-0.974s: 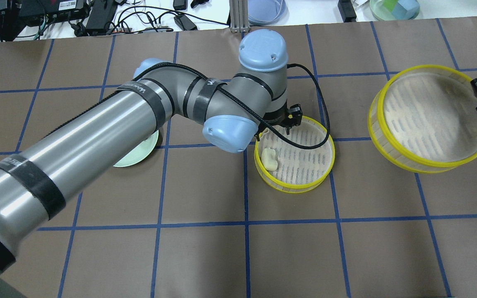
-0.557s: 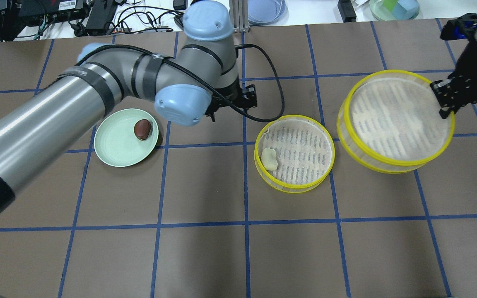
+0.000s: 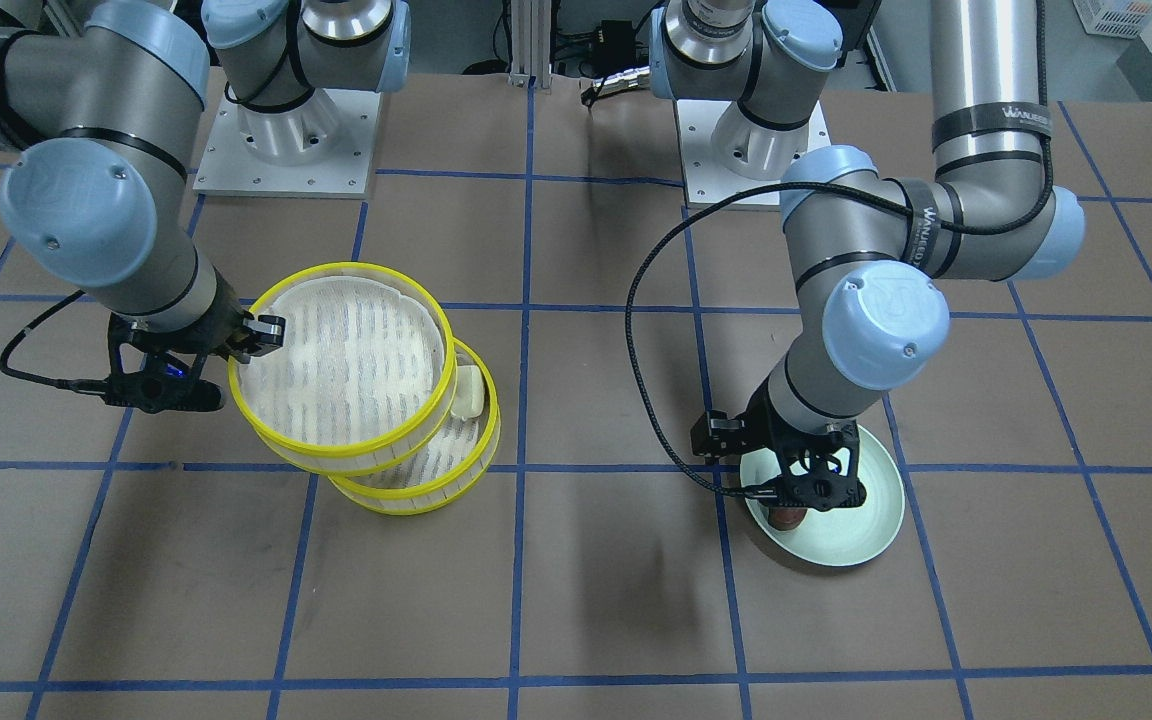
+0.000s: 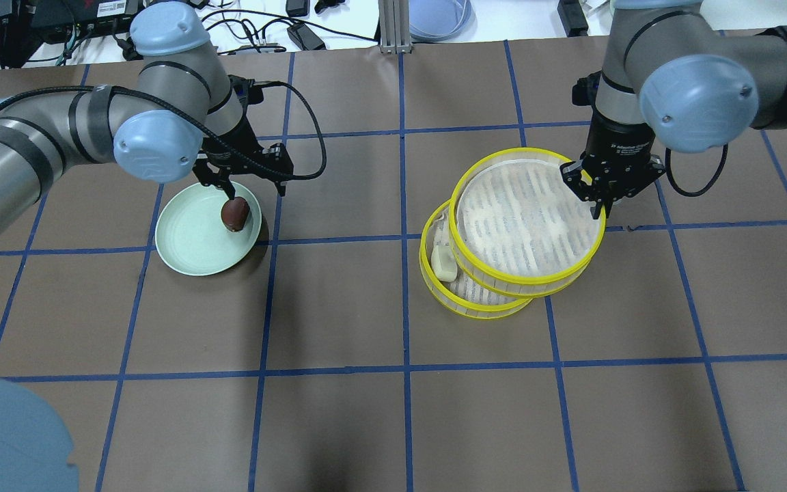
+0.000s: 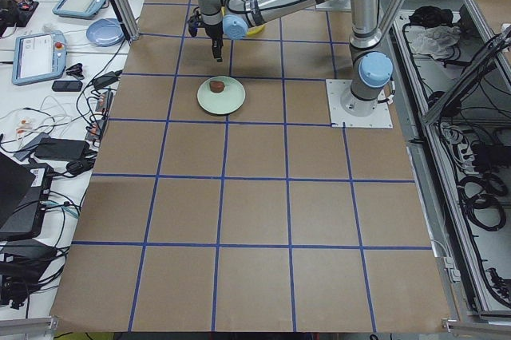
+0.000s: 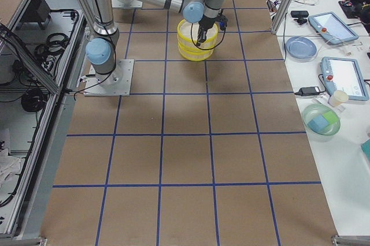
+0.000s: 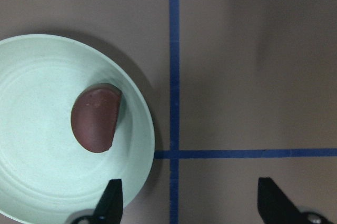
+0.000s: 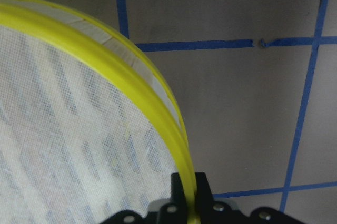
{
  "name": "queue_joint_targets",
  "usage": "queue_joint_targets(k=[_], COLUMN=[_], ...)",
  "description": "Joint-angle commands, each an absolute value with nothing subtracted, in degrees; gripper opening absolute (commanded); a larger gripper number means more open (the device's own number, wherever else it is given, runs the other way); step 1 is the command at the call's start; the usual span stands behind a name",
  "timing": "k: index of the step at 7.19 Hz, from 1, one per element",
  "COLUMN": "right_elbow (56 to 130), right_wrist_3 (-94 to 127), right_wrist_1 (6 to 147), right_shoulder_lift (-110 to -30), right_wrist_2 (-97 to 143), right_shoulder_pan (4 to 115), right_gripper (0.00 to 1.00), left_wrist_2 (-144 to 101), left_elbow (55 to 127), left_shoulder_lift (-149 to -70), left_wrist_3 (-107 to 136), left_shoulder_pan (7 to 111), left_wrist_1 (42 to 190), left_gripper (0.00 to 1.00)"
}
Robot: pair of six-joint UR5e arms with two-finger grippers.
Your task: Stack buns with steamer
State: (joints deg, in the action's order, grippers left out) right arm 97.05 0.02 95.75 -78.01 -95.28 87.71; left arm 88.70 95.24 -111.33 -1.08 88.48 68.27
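Front-facing: Grips the yellow rim of the upper steamer tray with the right gripper, jaws clamped on that rim. Holds this tray tilted, above and partly over the lower steamer tray on the tabletop. Leaves the cream-white bun uncovered at the lower tray's edge. Hangs the left gripper low over the pale green plate, close by the reddish-brown bun.

Overhead: Shows the cream-white bun inside the lower tray, against its left wall, beside the overlapping upper tray. Shows the reddish-brown bun on the plate, near its far right rim.

Side views: Too small to judge either pair of jaws.

Left wrist: Shows jaws wide apart, holding nothing, with the reddish-brown bun ahead of them, not between them.

Right wrist: Shows jaws shut tight on the yellow rim.
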Motion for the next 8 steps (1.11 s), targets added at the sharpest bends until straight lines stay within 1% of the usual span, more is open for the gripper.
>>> queue_joint_targets(k=[1,3,4,8], right_elbow=[102.54,102.74,102.74,102.83], right_wrist_3=[0.44,0.53,1.92,2.29], right_wrist_1=[103.76,104.59,105.29,106.0], right_shoulder_lift=[-77.43,-77.26,-76.65,-75.5], right_wrist_2=[-92.99,-92.9,-92.9,-93.25], right_shoulder_pan=[88.42,89.11,89.99,90.62], right_gripper=[0.0,0.0,0.0,0.0], left_wrist_2=[88.86,93.22,92.99,92.55], left_elbow=[95.71,95.71,95.71,96.15], left_shoulder_lift=[-113.37,-116.44,-117.67,-118.83], left_wrist_3=[-4.39,-5.97,-8.15,-7.47], left_shoulder_pan=[85.96,85.17,83.16,82.71], left_wrist_1=[66.11,60.59,59.34,59.33], left_gripper=[0.9,0.9,0.9,0.9])
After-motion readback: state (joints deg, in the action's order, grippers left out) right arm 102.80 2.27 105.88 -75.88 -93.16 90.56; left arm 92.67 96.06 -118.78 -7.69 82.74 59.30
